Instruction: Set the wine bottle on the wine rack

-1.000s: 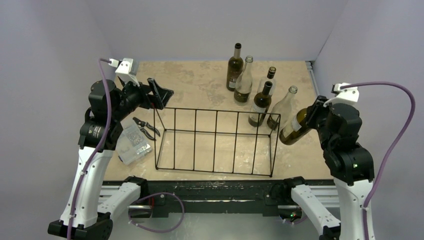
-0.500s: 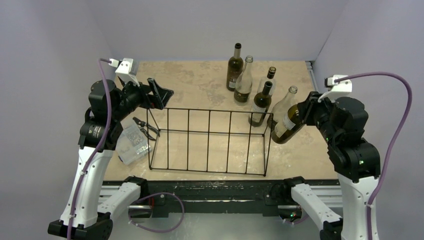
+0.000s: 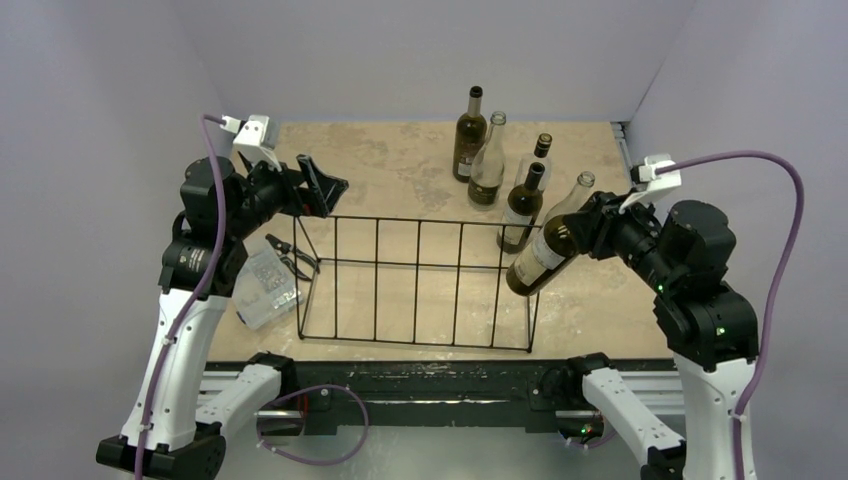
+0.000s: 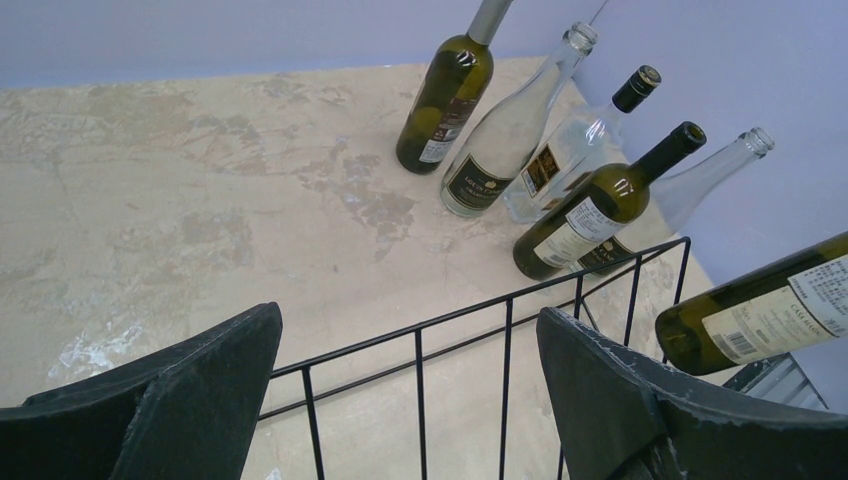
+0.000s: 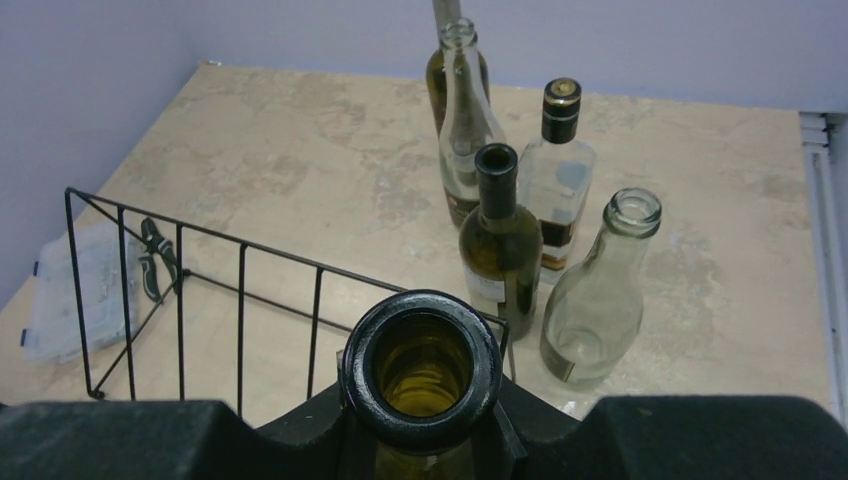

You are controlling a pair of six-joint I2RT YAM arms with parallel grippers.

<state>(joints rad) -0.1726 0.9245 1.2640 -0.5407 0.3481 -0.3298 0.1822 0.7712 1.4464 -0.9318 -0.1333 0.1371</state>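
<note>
Leaning base-down over the right end of the wine rack (image 3: 418,264), the green wine bottle (image 3: 540,258) is clamped at its neck by the right gripper (image 3: 586,222). Five other bottles (image 3: 468,135) stand upright on the table (image 3: 390,160) just behind the rack. Near the rack's left end the left gripper (image 3: 322,186) hovers with jaws wide apart, above pliers (image 3: 292,256) and a clear organiser box (image 3: 265,288).

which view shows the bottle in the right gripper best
Top external: nearly the whole wine bottle shows, tilted at the wine rack's right end. Left wrist catches only its base and label; right wrist only its open mouth.
</note>
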